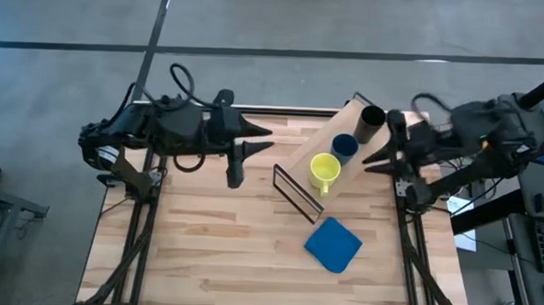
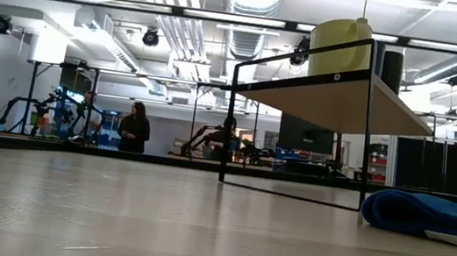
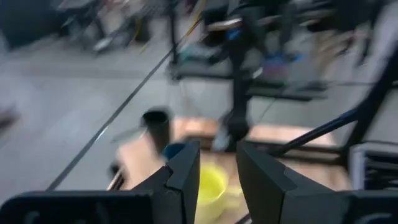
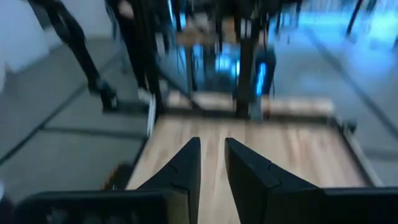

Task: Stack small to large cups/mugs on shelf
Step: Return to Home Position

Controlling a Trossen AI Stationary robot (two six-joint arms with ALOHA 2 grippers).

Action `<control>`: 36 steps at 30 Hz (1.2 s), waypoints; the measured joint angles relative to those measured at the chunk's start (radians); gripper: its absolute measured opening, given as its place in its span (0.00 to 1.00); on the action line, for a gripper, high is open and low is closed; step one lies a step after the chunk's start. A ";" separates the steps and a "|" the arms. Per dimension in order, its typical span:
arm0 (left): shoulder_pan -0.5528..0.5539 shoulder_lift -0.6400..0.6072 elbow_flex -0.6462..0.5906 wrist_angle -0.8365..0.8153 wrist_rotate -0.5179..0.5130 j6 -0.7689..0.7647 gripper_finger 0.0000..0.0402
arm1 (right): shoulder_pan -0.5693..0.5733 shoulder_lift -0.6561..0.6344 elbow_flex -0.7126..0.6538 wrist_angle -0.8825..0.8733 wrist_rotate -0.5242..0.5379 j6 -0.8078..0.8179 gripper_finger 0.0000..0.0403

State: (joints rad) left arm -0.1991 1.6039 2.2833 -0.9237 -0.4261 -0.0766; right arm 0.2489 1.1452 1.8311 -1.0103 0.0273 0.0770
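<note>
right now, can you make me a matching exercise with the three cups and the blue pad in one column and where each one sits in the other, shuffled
Things
1. bright yellow mug with a handle
2. dark blue cup
3. tall black cup
4. flat blue square pad

Places
A. on the wooden tabletop, beside the light-wood shelf
B. middle of the row on the shelf
C. shelf end nearer the pad
D. shelf end farther from the pad

Pairs: 1-C, 2-B, 3-D, 4-A
</note>
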 joint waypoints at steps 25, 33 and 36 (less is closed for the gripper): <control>-0.122 -0.056 0.000 0.160 -0.104 0.248 0.23 | 0.006 -0.125 -0.239 0.375 0.250 -0.110 0.17; -0.140 -0.101 -0.001 0.107 -0.161 0.242 0.23 | 0.000 -0.062 -0.106 0.381 0.378 -0.271 0.17; -0.140 -0.114 -0.003 0.102 -0.167 0.250 0.23 | -0.026 -0.035 -0.071 0.380 0.385 -0.335 0.17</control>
State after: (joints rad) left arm -0.3393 1.4895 2.2808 -0.8215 -0.5933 0.1733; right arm 0.2229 1.1099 1.7598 -0.6307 0.4126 -0.2582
